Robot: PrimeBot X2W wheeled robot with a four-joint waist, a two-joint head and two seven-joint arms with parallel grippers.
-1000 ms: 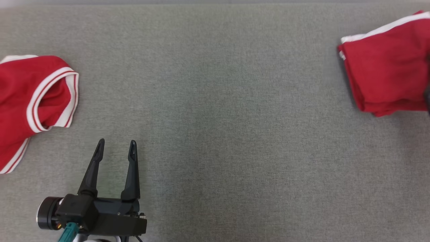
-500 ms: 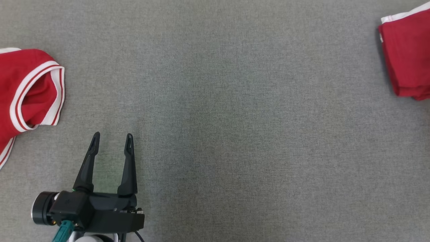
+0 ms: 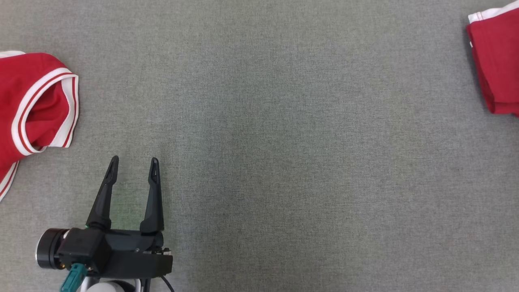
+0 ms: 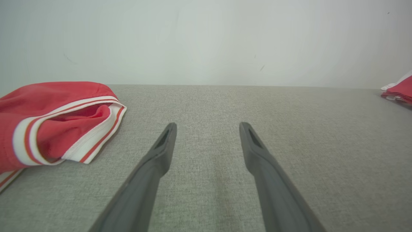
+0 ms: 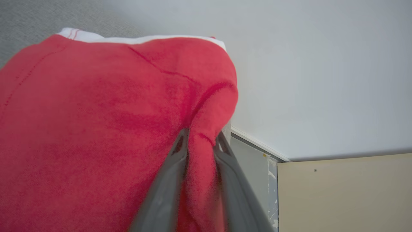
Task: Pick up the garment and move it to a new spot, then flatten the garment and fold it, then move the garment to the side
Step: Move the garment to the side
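The folded red garment (image 3: 496,69) with a white hem lies at the far right edge of the grey table in the head view, cut off by the frame. In the right wrist view the garment (image 5: 96,129) bulks up close, and my right gripper (image 5: 202,132) is opening to let go of a fold of the red cloth between its two fingers. My left gripper (image 3: 134,159) rests open and empty at the lower left, its fingers pointing across bare table. The left wrist view has the left gripper (image 4: 208,125) open too, with the garment (image 4: 399,90) far off to the right.
A second red garment (image 3: 32,101) with white striped trim lies crumpled at the left edge, just beyond my left gripper; it is also in the left wrist view (image 4: 48,106). The grey cloth table (image 3: 284,142) stretches between. A pale wall (image 5: 322,64) and a beige panel (image 5: 344,193) lie past the table's right end.
The head view has shifted a little. Beyond that shift, the folded garment has slid further right, towards the table's edge. The left gripper has stayed open in place.
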